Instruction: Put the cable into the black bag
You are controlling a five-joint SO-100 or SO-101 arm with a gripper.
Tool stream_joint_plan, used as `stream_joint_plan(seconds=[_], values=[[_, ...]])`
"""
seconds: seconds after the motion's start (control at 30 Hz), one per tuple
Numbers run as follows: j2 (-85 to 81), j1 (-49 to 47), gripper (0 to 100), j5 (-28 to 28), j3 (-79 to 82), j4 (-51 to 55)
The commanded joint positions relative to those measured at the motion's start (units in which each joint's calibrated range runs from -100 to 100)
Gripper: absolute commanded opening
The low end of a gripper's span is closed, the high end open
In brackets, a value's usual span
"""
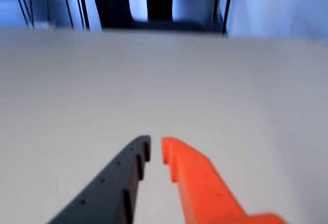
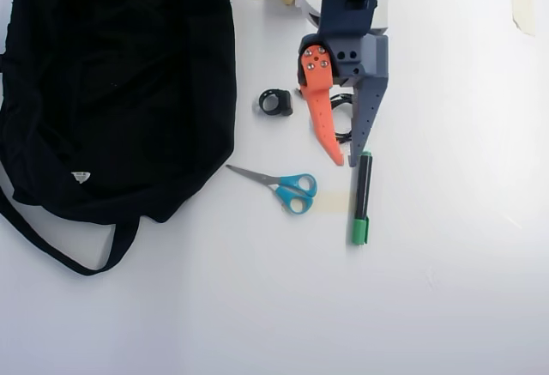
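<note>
While the orange-and-dark claw (image 2: pixel 346 161) hangs slightly parted and empty above the white worktop (image 2: pixel 429 306), a coiled black cable (image 2: pixel 341 103) lies under it, well apart from the black fabric bag (image 2: pixel 111 83).

In the overhead view my pincer (image 2: pixel 347 162) covers most of the cable (image 2: pixel 343 100); only dark loops show between my orange and dark fingers, so I cannot tell its length or how it lies. The black bag (image 2: pixel 120 83), left of the pincer, is cut off by the top and left edges, and its opening cannot be made out. My arm above the pincer runs off the top edge. In the wrist view everything beyond the desk (image 1: pixel 164 80) is blurred.
</note>
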Motion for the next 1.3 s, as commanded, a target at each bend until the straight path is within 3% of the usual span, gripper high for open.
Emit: stream_joint_plan(seconds=[0.0, 0.23, 0.8, 1.27], values=[[2.62, 0.85, 3, 0.39, -7.91, -1.53], [2.87, 0.93, 3, 0.39, -0.54, -12.98], [2.54, 1.6, 3, -0.24, 0.45, -12.9], [1.71, -3.33, 3, 0.18, 0.81, -10.23]])
